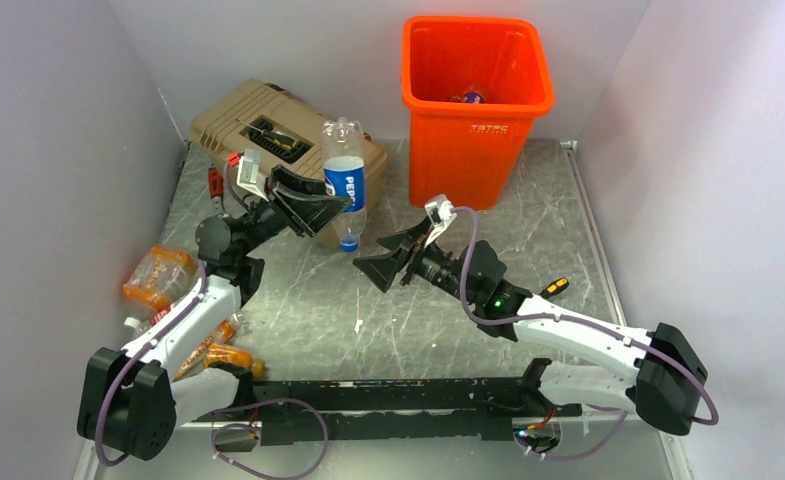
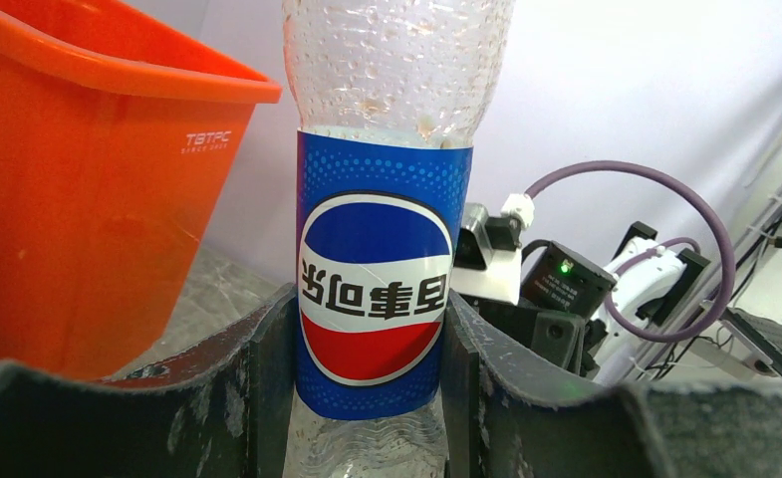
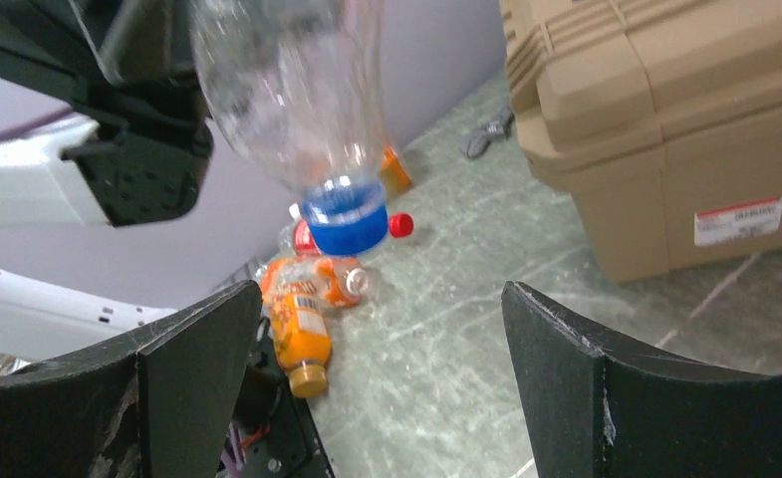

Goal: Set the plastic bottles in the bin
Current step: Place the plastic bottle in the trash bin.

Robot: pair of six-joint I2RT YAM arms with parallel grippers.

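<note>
The left gripper (image 2: 369, 349) is clamped on the Pepsi bottle (image 1: 345, 175), its two fingers (image 2: 257, 368) pressing the blue label from either side. The bottle stands upside down (its label reads inverted in the left wrist view), with the blue cap (image 3: 345, 214) pointing down and seemingly hanging clear of the table (image 1: 528, 200). It sits just in front of the tan toolbox (image 1: 253, 118), to the left of the bin (image 1: 478, 140) and apart from it.

The bin stands at the far side, right of centre, and something with a dark blue top (image 1: 468, 97) shows inside it. The right gripper (image 1: 376, 260) is spread wide and grasps nothing. It points left at the bottle's lower end from close by. Crumpled orange bottles (image 1: 158, 280) lie on the table at the near left, beside the left arm.
</note>
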